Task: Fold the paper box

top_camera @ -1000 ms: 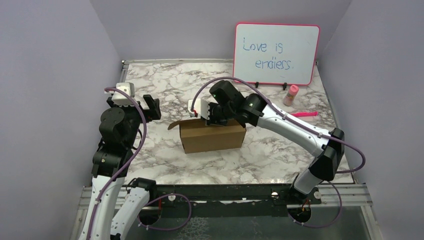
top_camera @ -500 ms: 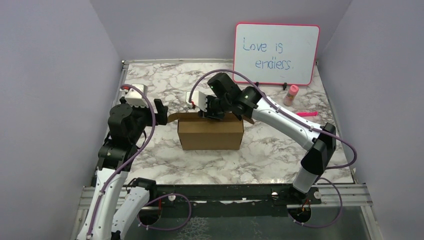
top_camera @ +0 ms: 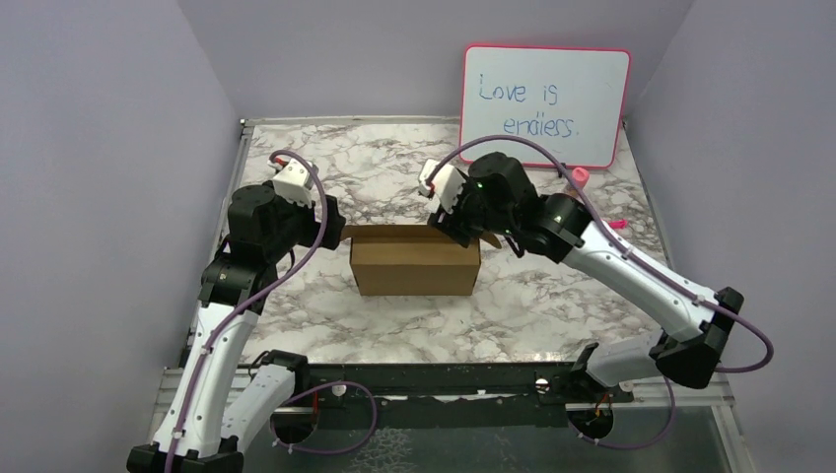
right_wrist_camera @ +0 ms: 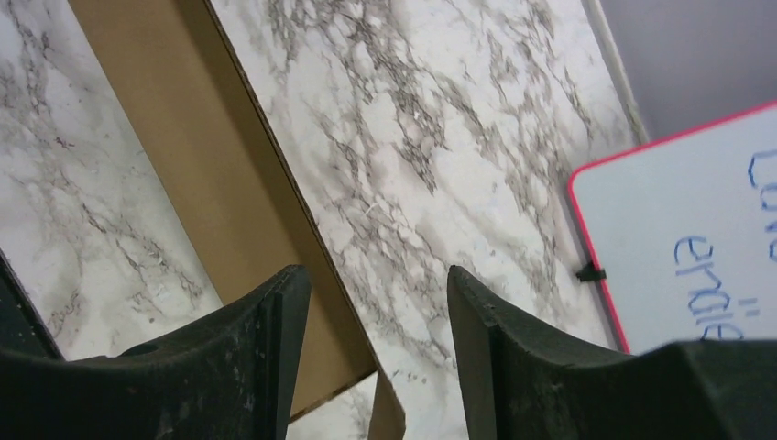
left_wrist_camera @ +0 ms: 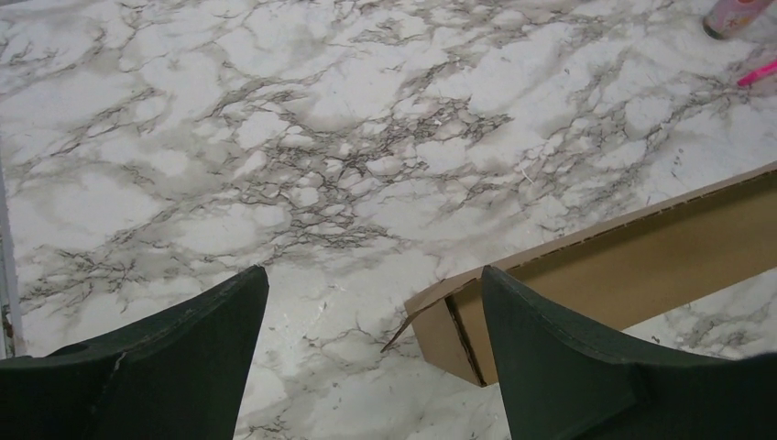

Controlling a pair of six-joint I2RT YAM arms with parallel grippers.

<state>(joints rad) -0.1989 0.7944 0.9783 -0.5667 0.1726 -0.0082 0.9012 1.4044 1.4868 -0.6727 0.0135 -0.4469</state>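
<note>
The paper box (top_camera: 414, 264) is plain brown cardboard, standing as a rectangular block mid-table with its long side facing me. My left gripper (top_camera: 333, 221) is open just off the box's upper left corner, touching nothing. In the left wrist view the left gripper (left_wrist_camera: 371, 275) frames bare marble, and the box corner (left_wrist_camera: 454, 321) with a small loose flap sits by the right finger (left_wrist_camera: 568, 357). My right gripper (top_camera: 455, 229) hangs open above the box's back right corner. In the right wrist view the right gripper (right_wrist_camera: 376, 275) has the box top (right_wrist_camera: 211, 183) running under its left finger (right_wrist_camera: 247, 367), unclamped.
A pink-framed whiteboard (top_camera: 545, 94) with blue writing leans on the back wall. A pink bottle (top_camera: 580, 175) and a pink pen (top_camera: 618, 224) lie at the back right, partly behind the right arm. Purple walls close in the marble table (top_camera: 394, 168) on three sides.
The right gripper has opened, let go of the box's back edge and shifted right. The left arm has swung right up to the box's left end. The box now sits squarer.
</note>
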